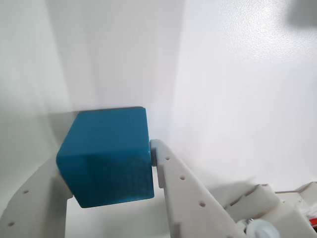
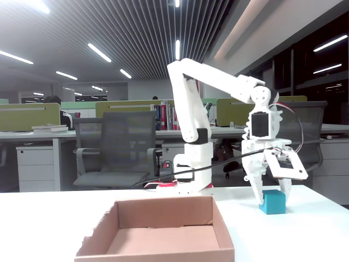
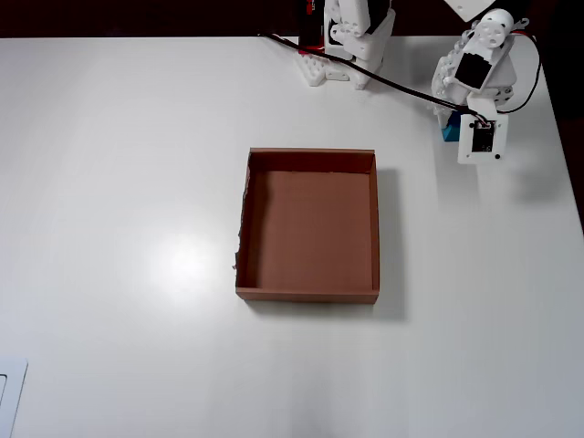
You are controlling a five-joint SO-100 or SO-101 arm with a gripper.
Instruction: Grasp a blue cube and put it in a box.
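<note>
The blue cube sits on the white surface, between the jaws of the gripper, which touch its sides without lifting it. The brown cardboard box lies well apart.

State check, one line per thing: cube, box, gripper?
blue cube: upright on the table, outside the box, between the gripper fingers.
box: open top, nothing inside, one edge ragged.
gripper: lowered around the cube, fingers at both sides; a firm clamp cannot be confirmed.
</note>
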